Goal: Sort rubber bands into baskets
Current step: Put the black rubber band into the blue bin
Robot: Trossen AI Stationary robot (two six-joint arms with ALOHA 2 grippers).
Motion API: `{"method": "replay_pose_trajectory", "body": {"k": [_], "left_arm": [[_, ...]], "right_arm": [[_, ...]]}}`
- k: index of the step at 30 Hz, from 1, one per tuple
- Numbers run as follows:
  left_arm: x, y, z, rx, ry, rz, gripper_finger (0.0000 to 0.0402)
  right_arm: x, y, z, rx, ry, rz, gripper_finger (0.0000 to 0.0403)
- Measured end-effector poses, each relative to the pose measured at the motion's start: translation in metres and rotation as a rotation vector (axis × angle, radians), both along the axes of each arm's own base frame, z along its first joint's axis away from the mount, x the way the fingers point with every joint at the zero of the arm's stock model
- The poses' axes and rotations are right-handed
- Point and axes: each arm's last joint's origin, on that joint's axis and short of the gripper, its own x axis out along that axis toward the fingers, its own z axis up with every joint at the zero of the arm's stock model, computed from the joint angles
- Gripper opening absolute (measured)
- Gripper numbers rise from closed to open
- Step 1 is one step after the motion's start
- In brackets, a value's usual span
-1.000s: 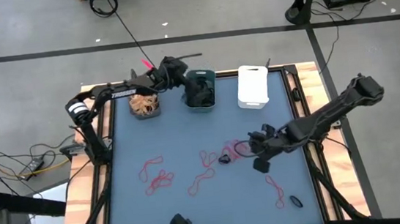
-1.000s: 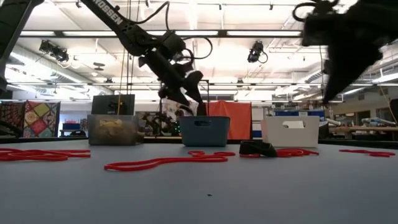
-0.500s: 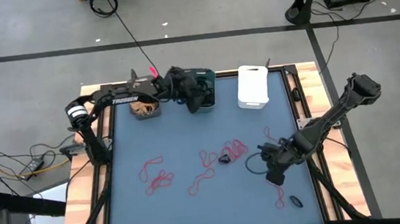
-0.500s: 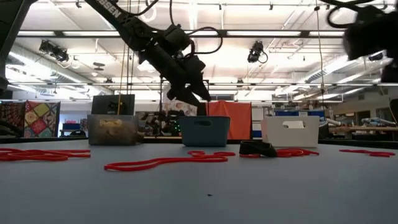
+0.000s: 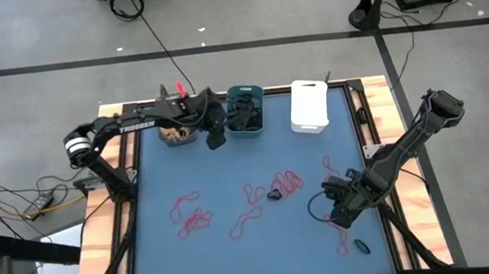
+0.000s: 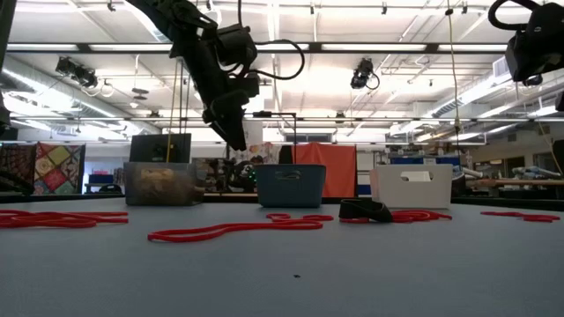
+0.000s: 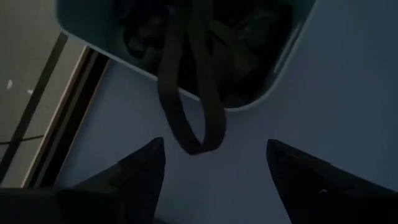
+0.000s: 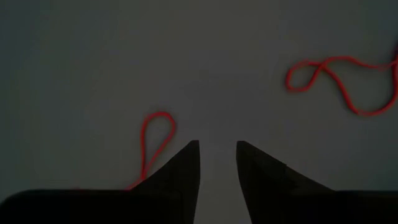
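My left gripper (image 5: 216, 141) hangs above the mat between the dark grey basket (image 5: 176, 131) and the teal basket (image 5: 245, 110), its fingers spread wide with nothing between them. Past those fingers I see a black band (image 7: 189, 106) drooping over the teal basket's rim, with more black bands piled inside. The grey basket holds tan ones, and the white basket (image 5: 309, 106) stands just beside the teal one.

My right gripper (image 5: 342, 218) is low over the mat's right side, fingers (image 8: 184, 171) parted only narrowly and empty (a red band (image 8: 152, 142) lies just beside one tip). Other red bands (image 5: 191, 213) are scattered across the middle of the blue mat (image 5: 265, 256), and a black one (image 5: 361, 246) lies near the right corner.
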Motion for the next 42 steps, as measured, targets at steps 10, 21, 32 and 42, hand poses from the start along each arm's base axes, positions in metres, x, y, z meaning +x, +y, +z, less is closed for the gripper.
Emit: {"method": "replay_pose_trajectory", "body": {"k": [10, 21, 32, 42], "left_arm": [[-0.002, 0.006, -0.021, 0.089, -0.013, -0.043, 0.0265], [-0.003, 0.008, -0.034, 0.101, -0.015, -0.051, 0.0203], [0.003, 0.008, -0.042, 0.038, -0.045, -0.099, 0.0033], [0.021, 0.018, 0.006, 0.104, -0.173, -0.099, 0.0004]], "right_arm": [[-0.001, 0.003, 0.000, -0.005, -0.014, 0.018, 0.0108], [-0.002, 0.003, 0.000, -0.007, -0.014, 0.028, 0.0103], [-0.002, 0.003, 0.000, -0.008, -0.014, 0.036, 0.0085], [-0.002, 0.003, 0.000, -0.015, -0.016, 0.047, 0.0063]]}}
